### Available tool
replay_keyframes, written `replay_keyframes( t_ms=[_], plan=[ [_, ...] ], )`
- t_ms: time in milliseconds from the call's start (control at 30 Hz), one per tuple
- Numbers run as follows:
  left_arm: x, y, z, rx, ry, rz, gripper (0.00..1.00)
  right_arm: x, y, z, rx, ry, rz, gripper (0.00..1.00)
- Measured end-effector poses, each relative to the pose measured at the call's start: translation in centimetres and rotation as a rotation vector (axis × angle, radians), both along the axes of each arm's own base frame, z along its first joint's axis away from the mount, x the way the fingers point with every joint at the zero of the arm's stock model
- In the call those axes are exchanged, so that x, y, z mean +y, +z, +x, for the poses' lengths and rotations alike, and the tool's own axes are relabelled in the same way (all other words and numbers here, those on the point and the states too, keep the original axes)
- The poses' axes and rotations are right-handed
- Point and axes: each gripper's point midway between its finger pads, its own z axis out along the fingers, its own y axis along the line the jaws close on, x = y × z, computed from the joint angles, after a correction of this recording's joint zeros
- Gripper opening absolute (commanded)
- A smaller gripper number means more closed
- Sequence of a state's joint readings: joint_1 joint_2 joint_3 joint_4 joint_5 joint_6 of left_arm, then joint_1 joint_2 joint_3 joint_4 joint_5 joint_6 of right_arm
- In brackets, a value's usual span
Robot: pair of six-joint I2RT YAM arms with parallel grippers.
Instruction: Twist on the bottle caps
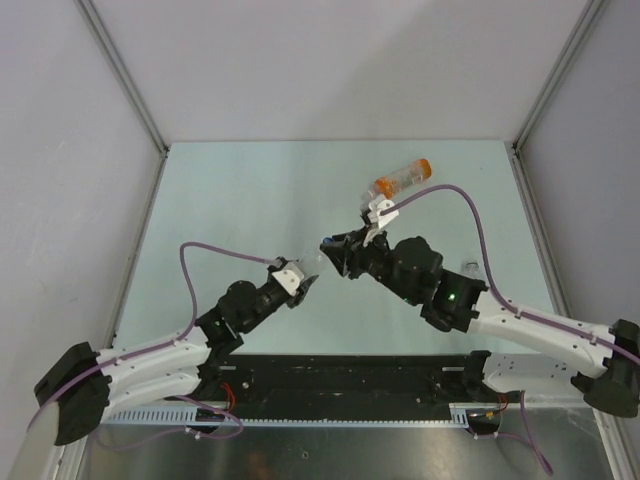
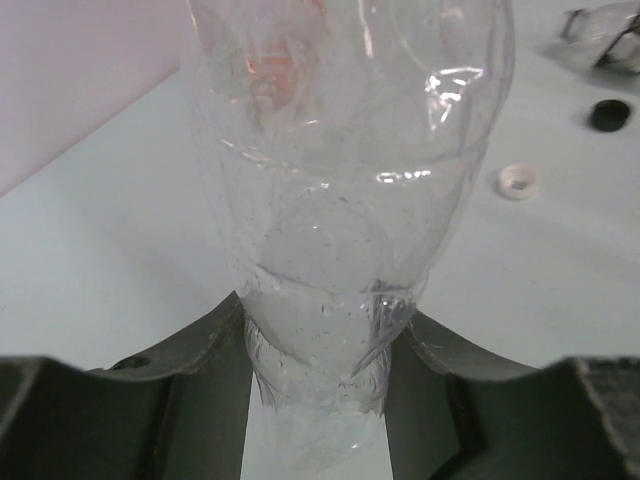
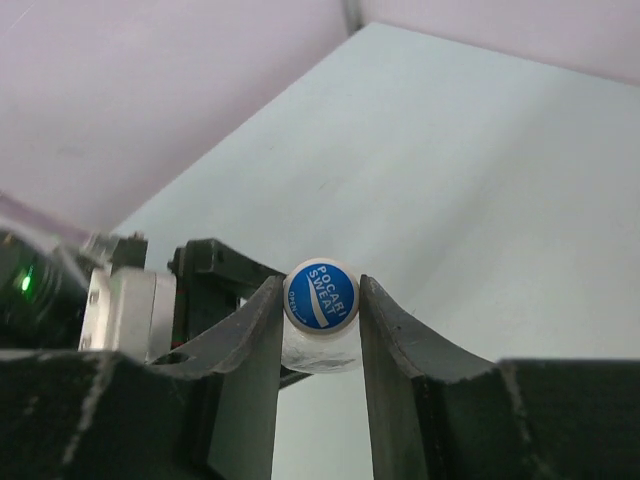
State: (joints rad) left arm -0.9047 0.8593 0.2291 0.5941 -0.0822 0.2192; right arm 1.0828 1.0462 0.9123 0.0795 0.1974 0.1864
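Bottle in one hand, cap in the other, both raised over the worktop.

From above, the left hand (image 1: 306,281) and right hand (image 1: 330,247) are seen tip to tip above the worktop (image 1: 230,200), with an orange bottle (image 1: 403,178) lying well beyond them. At the left wrist, a clear bottle (image 2: 340,200) is clamped where it narrows. It is judged thin, light and easily crushed, so a modest squeeze is advised. A white cap (image 2: 518,181) and a black cap (image 2: 610,115) lie apart on the worktop. At the right wrist, a blue-topped cap (image 3: 320,297) is pinched by its sides. Small, stiff and slick, it may tilt unless it is gripped squarely.
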Motion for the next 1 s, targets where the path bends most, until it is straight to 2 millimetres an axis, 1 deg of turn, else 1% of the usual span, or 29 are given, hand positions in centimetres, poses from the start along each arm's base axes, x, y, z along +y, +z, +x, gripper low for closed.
replay_keyframes(
  t_ms=[133, 233, 433, 467, 533, 567, 600, 667, 700, 733, 767, 800, 833, 900, 1000],
  plan=[
    [0.5, -0.5, 1.5, 0.006, 0.082, 0.041, 0.0, -0.2, -0.7, 1.8, 0.1, -0.204, 0.075, 0.0],
    [0.7, -0.6, 2.1, 0.001, 0.112, 0.056, 0.0, -0.8, -1.1, 2.5, 0.178, -0.332, 0.142, 0.01],
    [0.7, -1.0, 2.7, -0.004, 0.137, 0.078, 0.0, -1.2, -1.7, 3.1, 0.235, -0.48, 0.217, 0.11],
    [0.7, -1.1, 2.8, -0.003, 0.143, 0.081, 0.0, -1.1, -1.8, 3.2, 0.24, -0.49, 0.221, 0.14],
    [0.8, -1.4, 3.0, 0.001, 0.153, 0.087, 0.0, -1.0, -2.1, 3.6, 0.248, -0.518, 0.227, 0.23],
    [0.9, -1.5, 3.0, 0.003, 0.157, 0.09, 0.0, -1.0, -2.2, 3.7, 0.251, -0.528, 0.229, 0.29],
    [0.9, -1.5, 3.1, 0.003, 0.16, 0.091, 0.0, -0.9, -2.2, 3.8, 0.253, -0.535, 0.229, 0.39],
    [1.0, -1.5, 3.2, 0.002, 0.17, 0.09, 0.0, -0.7, -2.2, 4.0, 0.253, -0.539, 0.228, 0.62],
    [1.0, -1.4, 3.2, 0.0, 0.17, 0.088, 0.0, -0.6, -2.1, 4.0, 0.253, -0.536, 0.231, 0.72],
    [0.9, -0.9, 3.3, -0.011, 0.171, 0.07, 0.0, -0.4, -2.2, 3.8, 0.249, -0.512, 0.209, 0.81],
    [0.8, 0.0, 3.3, -0.031, 0.171, 0.039, 0.0, -0.1, -2.4, 3.6, 0.246, -0.487, 0.188, 0.9],
    [0.8, 0.6, 3.4, -0.044, 0.171, 0.02, 0.0, 0.2, -2.6, 3.4, 0.238, -0.454, 0.158, 0.95],
    [0.8, 1.3, 3.3, -0.058, 0.171, -0.003, 0.0, 0.4, -2.6, 3.2, 0.227, -0.426, 0.133, 0.97],
    [0.8, 2.4, 3.1, -0.076, 0.166, -0.044, 0.0, 0.7, -2.5, 3.1, 0.189, -0.338, 0.069, 0.99],
    [0.7, 2.7, 2.4, -0.078, 0.133, -0.077, 0.0, 0.2, -0.8, 2.8, 0.12, -0.214, 0.035, 0.99]
  ],
)
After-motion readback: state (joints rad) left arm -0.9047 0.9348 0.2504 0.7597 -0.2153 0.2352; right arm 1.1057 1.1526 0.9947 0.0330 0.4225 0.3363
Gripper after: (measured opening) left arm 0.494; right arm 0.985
